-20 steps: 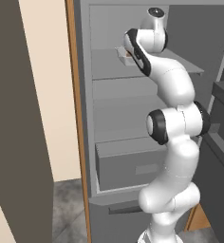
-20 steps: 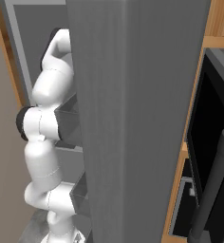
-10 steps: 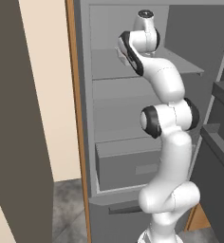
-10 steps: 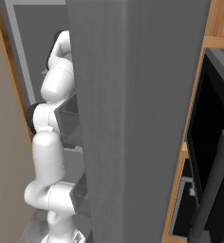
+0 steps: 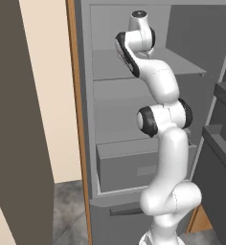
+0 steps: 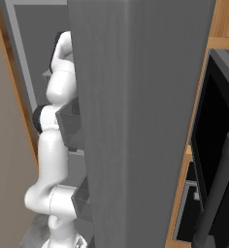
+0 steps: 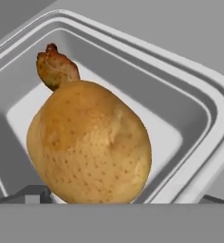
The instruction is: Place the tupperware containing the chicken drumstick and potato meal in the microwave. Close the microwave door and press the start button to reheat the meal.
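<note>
Fridge shelf (image 5: 110, 67) carries the tupperware (image 7: 190, 118), potato (image 7: 88, 142) and drumstick (image 7: 54, 69) directly under the tool, jaws spread wide, nothing gripped. Grasp, microwave loading, door, start remain.

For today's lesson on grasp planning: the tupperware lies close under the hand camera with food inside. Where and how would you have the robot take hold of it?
Probably by the flared rim, one finger inside the wall and one outside, coming down from above. The tupperware is shallow and open-topped, and the potato with the drumstick behind it fills the middle, so a wall clear of the food suits the open tool best.
</note>
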Controlling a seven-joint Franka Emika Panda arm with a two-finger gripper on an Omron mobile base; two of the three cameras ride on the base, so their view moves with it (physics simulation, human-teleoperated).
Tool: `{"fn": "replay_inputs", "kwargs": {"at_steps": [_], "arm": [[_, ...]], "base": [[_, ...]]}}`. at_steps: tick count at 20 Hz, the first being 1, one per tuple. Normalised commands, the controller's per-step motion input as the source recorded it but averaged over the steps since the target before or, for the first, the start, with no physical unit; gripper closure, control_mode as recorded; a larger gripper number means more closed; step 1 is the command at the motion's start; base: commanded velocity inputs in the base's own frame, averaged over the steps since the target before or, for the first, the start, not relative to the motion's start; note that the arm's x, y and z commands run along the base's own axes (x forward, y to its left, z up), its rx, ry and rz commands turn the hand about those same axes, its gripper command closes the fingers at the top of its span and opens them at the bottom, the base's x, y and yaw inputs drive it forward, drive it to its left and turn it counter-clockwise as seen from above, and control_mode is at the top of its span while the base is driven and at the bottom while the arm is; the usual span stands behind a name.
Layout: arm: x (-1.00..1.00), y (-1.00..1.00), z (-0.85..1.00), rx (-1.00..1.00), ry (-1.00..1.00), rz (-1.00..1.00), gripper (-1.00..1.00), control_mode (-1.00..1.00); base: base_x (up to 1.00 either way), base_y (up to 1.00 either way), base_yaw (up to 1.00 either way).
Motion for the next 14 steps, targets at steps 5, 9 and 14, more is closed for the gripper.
{"fn": "replay_inputs", "kwargs": {"at_steps": [5, 9, 14], "arm": [[0.00, 0.00, -0.50, 0.00, -0.05, -0.08, 1.00, -1.00], [0.00, 0.00, -0.01, 0.00, 0.00, 0.00, 1.00, -1.00], [-0.05, -0.03, -0.40, 0.00, -0.09, -0.03, 1.00, -1.00]], "base": [[0.00, 0.00, 0.00], [0.00, 0.00, 0.00], [0.00, 0.00, 0.00]]}}
